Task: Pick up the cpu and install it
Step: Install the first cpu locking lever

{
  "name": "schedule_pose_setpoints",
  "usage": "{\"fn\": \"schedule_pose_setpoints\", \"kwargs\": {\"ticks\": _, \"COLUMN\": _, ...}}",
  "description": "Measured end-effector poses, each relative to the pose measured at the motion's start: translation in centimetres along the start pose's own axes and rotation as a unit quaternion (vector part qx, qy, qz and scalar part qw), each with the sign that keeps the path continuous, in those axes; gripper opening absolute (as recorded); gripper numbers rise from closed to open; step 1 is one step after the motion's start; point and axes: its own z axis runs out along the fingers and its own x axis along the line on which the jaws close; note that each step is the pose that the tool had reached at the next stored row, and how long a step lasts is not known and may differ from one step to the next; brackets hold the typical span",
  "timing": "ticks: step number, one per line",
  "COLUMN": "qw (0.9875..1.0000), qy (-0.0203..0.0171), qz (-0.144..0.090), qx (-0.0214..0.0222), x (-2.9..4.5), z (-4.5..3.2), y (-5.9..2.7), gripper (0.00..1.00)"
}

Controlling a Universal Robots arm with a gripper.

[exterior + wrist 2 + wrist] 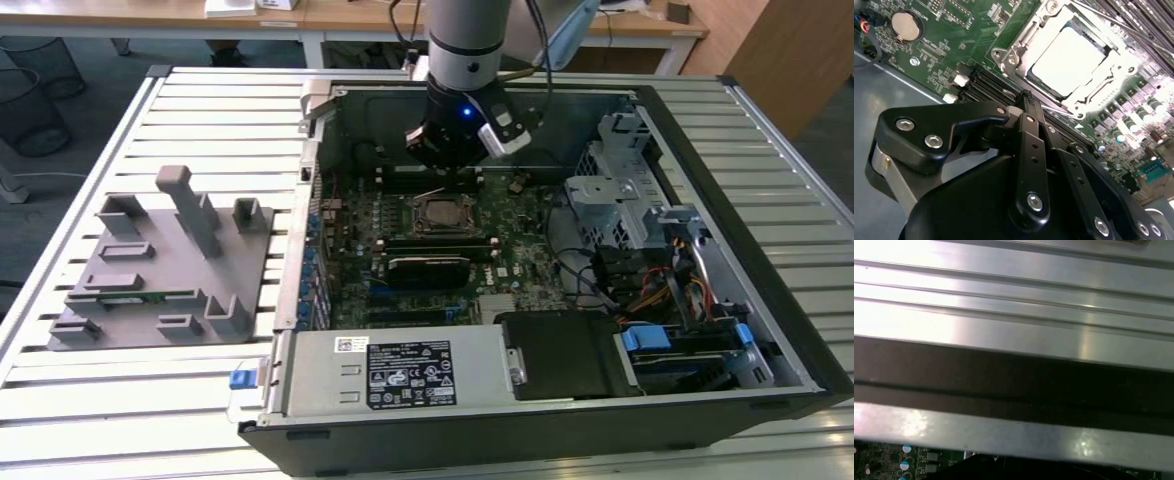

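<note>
The cpu, a pale silver square, lies flat inside the metal socket frame on the green motherboard. In the exterior view the cpu sits near the middle of the open computer case. My gripper hangs just above and behind the socket, a little apart from the chip. In the second wrist view the gripper has its black fingers pressed together with nothing between them, the tips pointing at the socket's edge. A thin metal lever slants up beside the socket.
The case walls ring the board. A power supply sits at the front, with a drive cage and cables on the exterior view's right. A grey fixture block with a green memory stick stands on the slatted table.
</note>
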Motion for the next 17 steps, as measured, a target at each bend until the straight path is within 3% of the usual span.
{"fn": "schedule_pose_setpoints", "kwargs": {"ticks": 10, "qw": 1.0000, "qy": 0.0001, "qz": 0.000, "qx": 0.0004, "x": -0.22, "z": 0.93, "y": -0.08, "gripper": 0.11}}
{"fn": "schedule_pose_setpoints", "kwargs": {"ticks": 17, "qw": 1.0000, "qy": 0.0001, "qz": 0.000, "qx": 0.0004, "x": -0.35, "z": 1.13, "y": -0.10, "gripper": 0.11}}
